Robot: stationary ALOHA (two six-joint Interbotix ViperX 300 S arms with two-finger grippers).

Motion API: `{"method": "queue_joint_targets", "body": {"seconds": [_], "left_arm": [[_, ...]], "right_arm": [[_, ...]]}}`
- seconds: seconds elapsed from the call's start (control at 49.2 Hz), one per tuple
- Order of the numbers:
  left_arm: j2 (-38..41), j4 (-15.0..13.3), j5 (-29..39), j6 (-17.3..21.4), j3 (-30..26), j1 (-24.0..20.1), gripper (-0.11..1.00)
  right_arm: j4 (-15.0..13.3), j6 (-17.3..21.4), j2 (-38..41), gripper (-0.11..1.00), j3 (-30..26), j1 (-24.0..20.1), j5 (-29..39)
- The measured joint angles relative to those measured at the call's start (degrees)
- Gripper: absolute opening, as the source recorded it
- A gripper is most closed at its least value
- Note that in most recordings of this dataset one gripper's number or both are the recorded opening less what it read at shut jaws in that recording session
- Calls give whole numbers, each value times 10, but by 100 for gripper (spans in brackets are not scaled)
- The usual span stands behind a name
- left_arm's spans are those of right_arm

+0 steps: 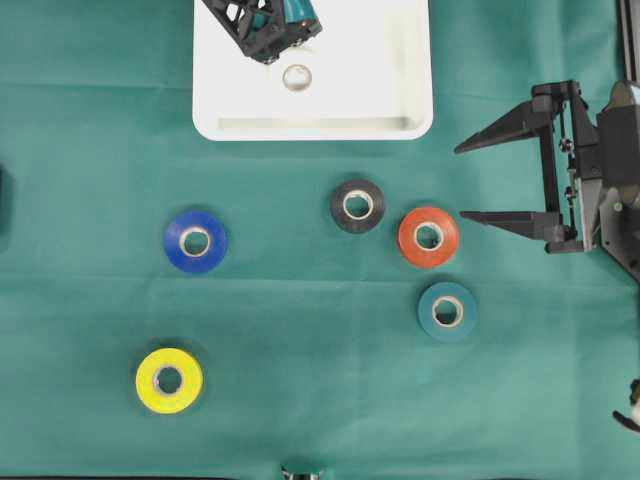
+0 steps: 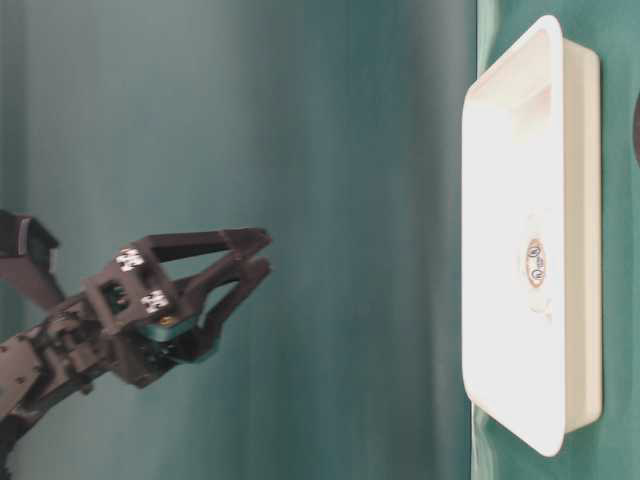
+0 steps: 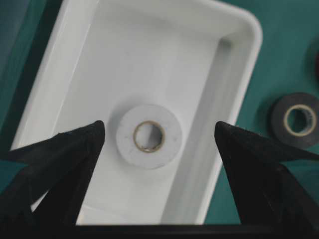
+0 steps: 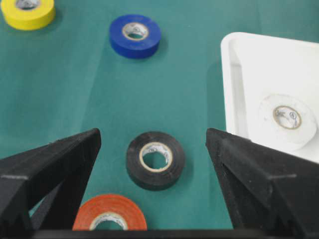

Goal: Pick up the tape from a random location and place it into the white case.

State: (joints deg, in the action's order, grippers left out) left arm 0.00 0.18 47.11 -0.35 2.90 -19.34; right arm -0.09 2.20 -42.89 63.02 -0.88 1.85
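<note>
step: a white tape already lies in the case, so i judge one placement done; left gripper above it with nothing held.
next move: likely to go for another roll on the cloth, jaws wide and centred over it before closing.
cloth (image 1: 80, 120): green, fills the overhead view.
case (image 1: 400, 60): white shallow tray with raised rim, top centre of the overhead view.
right gripper (image 1: 472, 181): right edge of the overhead view, jaws spread, empty.
left gripper (image 3: 159, 134): jaws wide apart, either side of the white tape below, not touching it.
white tape (image 3: 149, 136): flat in the case, pale core ring, apart from the walls.
black tape (image 1: 357, 205): centre, just left of orange tape (image 1: 428, 236).
teal tape (image 1: 447, 311): below the orange.
blue tape (image 1: 195, 241): left of centre.
yellow tape (image 1: 169, 380): lower left.
</note>
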Motion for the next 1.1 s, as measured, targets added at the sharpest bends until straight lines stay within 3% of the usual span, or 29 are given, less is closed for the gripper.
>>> {"method": "queue_joint_targets", "body": {"seconds": [0.325, 0.792, 1.097], "left_arm": [[-14, 0, 3, -1, 22, 24, 97], [-38, 0, -47, -4, 69, 189, 97], [-55, 0, -61, -2, 91, 202, 97]], "right_arm": [[0, 1, 0, 92, -1, 0, 0], [0, 2, 0, 92, -1, 0, -1], [1, 15, 0, 92, -2, -1, -1]]}}
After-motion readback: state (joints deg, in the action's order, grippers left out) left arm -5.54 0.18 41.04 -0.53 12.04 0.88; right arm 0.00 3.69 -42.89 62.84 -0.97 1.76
